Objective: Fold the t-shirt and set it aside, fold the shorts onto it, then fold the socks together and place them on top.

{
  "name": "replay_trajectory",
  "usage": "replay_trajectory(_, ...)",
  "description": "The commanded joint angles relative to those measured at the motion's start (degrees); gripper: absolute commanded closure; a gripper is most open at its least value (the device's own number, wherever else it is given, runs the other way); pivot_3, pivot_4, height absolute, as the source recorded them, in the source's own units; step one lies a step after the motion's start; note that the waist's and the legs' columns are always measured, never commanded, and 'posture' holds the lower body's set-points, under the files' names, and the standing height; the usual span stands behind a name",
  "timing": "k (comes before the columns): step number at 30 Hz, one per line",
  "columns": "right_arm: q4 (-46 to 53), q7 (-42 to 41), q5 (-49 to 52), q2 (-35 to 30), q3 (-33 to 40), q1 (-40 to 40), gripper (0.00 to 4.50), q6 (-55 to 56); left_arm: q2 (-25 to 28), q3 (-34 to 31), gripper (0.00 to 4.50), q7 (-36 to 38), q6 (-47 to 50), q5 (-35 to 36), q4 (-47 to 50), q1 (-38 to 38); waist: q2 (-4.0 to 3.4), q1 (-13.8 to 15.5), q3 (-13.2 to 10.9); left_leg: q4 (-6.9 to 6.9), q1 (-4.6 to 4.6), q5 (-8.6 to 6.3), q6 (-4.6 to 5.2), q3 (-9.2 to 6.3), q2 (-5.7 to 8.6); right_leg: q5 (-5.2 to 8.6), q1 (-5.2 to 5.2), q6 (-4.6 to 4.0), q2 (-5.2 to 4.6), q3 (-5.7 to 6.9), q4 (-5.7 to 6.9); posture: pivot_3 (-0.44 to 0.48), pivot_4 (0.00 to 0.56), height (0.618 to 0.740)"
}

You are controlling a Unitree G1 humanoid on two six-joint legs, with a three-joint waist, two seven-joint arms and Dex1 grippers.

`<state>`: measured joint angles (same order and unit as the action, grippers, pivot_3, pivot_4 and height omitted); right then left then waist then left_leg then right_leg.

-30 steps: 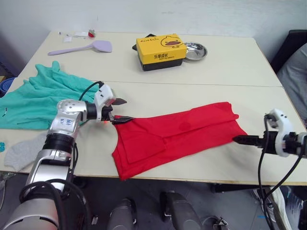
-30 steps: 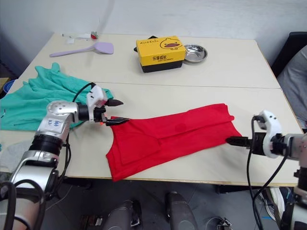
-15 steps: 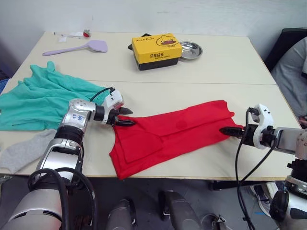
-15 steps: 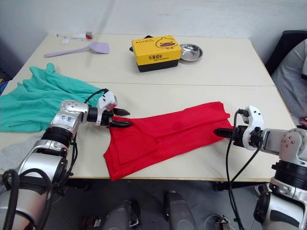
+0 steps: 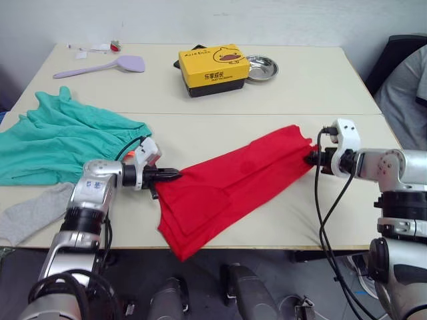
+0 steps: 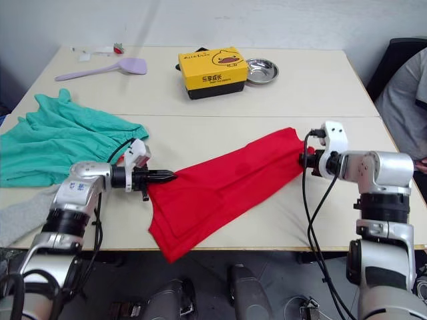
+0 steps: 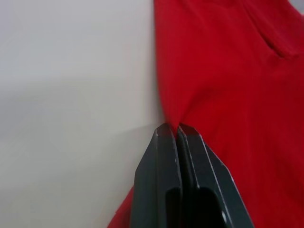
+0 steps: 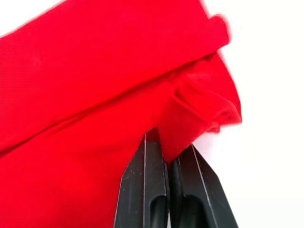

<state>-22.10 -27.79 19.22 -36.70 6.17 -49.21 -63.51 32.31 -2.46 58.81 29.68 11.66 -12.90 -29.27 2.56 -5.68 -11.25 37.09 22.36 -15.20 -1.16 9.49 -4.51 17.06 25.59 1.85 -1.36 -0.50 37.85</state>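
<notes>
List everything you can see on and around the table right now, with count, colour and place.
red cotton t-shirt: one, red, front middle, stretched between both end effectors
teal fabric shorts: one, teal, left side
grey knit sock: one visible, light grey, front left edge
yellow cardboard box: one, yellow, far middle
round metal bowl: one, silver, beside the box
lilac plastic spatula: one, lilac, far left
left end effector: black, shut on the t-shirt
right end effector: black, shut on the t-shirt
</notes>
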Motion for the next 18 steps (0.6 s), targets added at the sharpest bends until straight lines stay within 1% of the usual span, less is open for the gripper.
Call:
replay_trajectory(1, -7.56, -1.3, -4.12, 0.36, -2.27, -5.2, 4.47, 10.72, -1.1, -7.36, 4.5, -10.24, 10.62, 3.8, 16.22, 7.55, -0.02, -0.18, -0.01, -0.02, 0.0, 0.01, -0.01, -0.01, 0.01, 0.0, 0.0, 0.0, -0.01, -0.01, 0.0, 0.0, 0.15, 0.74)
replay_trajectory(4, -13.82, -1.49, -6.27, 2.33, -3.55, -8.48, 4.47, 18.04, -6.4, -12.99, 4.5, -19.58, 17.8, 7.67, 29.29, 13.68, -0.01, 0.0, -0.02, -0.01, 0.0, 0.03, -0.01, -0.04, 0.03, 0.0, -0.01, 0.0, -0.03, 0.01, 0.02, 0.0, 0.15, 0.74)
replay_trajectory(6, -16.12, -1.96, -6.66, 3.49, -3.66, -9.78, 4.47, 19.78, -11.0, -15.59, 4.5, -24.43, 21.69, 10.95, 36.64, 16.78, -0.01, 0.27, -0.02, 0.01, 0.03, 0.03, -0.01, -0.06, 0.03, -0.01, -0.03, 0.01, -0.04, 0.0, -0.01, 0.0, 0.15, 0.74)
replay_trajectory(8, -16.06, -1.83, -7.14, 4.69, -3.68, -9.8, 4.47, 21.17, -14.85, -16.1, 4.5, -28.19, 22.97, 12.6, 43.15, 20.98, -0.02, 0.71, -0.01, 0.01, 0.03, 0.04, 0.0, -0.07, 0.05, -0.01, -0.04, 0.02, -0.05, 0.01, -0.01, 0.0, 0.15, 0.74)
replay_trajectory(10, -15.75, -2.4, -8.33, 5.12, -4.56, -9.04, 4.47, 23.4, -17.27, -16.42, 4.5, -31.47, 22.63, 12.93, 46.87, 24.01, -0.01, 0.86, -0.01, 0.0, 0.02, 0.04, -0.01, -0.08, 0.06, -0.01, -0.06, 0.02, -0.05, 0.0, -0.04, 0.0, 0.15, 0.74)
replay_trajectory(13, -17.7, -1.83, -9.48, 5.73, -3.93, -8.52, 4.47, 29.37, -17.47, -15.26, 4.5, -32.73, 21.75, 13.54, 49.7, 27.79, -0.01, 0.88, -0.01, 0.01, 0.01, 0.06, -0.04, -0.12, 0.08, -0.02, -0.06, 0.02, -0.04, 0.01, -0.03, 0.0, 0.15, 0.74)
replay_trajectory(18, -20.0, -2.92, -8.95, 6.2, -3.31, -9.34, 4.47, 31.47, -13.73, -13.37, 4.5, -31.34, 20.22, 14.02, 49.71, 30.42, -0.02, 0.83, -0.01, -0.02, -0.02, 0.08, -0.05, -0.21, 0.13, -0.02, -0.11, 0.01, -0.04, 0.02, -0.03, 0.0, 0.15, 0.74)
